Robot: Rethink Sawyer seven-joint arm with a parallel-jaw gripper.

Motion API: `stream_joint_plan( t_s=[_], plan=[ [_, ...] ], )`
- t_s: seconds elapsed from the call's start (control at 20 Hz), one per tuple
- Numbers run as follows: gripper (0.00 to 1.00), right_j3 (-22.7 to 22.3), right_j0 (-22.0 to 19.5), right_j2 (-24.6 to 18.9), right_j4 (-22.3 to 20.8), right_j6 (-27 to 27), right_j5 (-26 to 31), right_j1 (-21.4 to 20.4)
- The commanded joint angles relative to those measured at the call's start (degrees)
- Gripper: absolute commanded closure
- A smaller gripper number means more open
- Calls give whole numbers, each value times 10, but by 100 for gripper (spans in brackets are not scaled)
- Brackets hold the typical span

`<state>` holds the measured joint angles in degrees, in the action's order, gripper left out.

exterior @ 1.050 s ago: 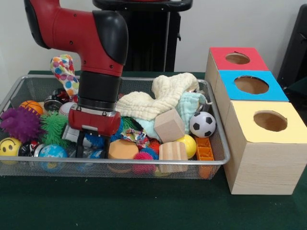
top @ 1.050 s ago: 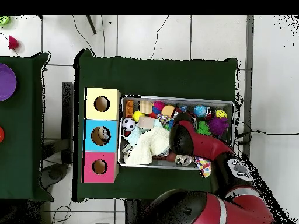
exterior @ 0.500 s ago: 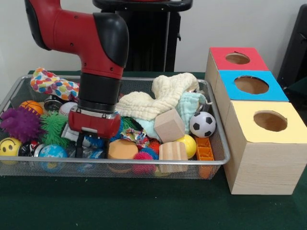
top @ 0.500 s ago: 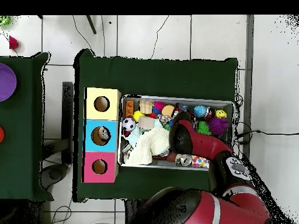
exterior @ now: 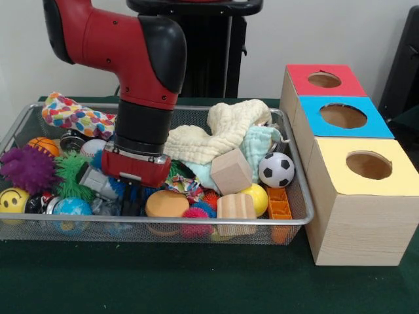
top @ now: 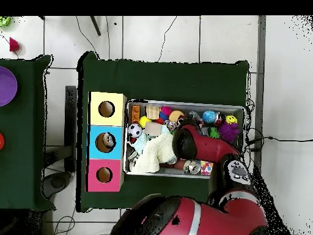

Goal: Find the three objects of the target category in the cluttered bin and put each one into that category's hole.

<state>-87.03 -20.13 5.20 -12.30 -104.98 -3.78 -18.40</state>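
— Where's my gripper [exterior: 133, 194]?
— Buried among the toys in the wire bin [exterior: 298, 196]; I can't tell its state.
— Contents?
— Soccer ball [exterior: 275, 169], wooden cube [exterior: 230, 171], cream cloth [exterior: 219, 134]. The three-hole box [exterior: 347, 163] sits beside it.

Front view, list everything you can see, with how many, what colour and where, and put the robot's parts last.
wire bin: one, silver, on the green table
hole boxes: three, red, blue and yellow tops, in a row beside the bin
cloths: a heap, cream and pale green, back middle of the bin
wooden blocks: two, plain wood, middle front
soccer ball: one, black and white, by the boxes
spiky balls: purple and green, far end from the boxes
smiley ball: one, yellow, front corner
spotted cloth: one, multicoloured, back rim
gripper: one, red and black, down among the toys
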Motion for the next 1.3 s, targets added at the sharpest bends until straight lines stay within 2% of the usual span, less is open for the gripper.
stream_joint_plan(
  t_s=[0.05, 0.35, 0.65, 0.8, 1.05, 1.3],
  plan=[
    [100, 44, 21, 14, 19, -20, 174, 36],
    [100, 30, 8, -2, -2, -34, 168, 19],
    [100, 8, -16, -25, -17, -21, 157, -1],
    [100, -1, -52, -69, -23, 0, 154, -7],
    [100, -9, -67, -91, -29, 15, 171, -37],
    [100, -19, -81, -107, -52, -1, 117, -38]
  ],
)
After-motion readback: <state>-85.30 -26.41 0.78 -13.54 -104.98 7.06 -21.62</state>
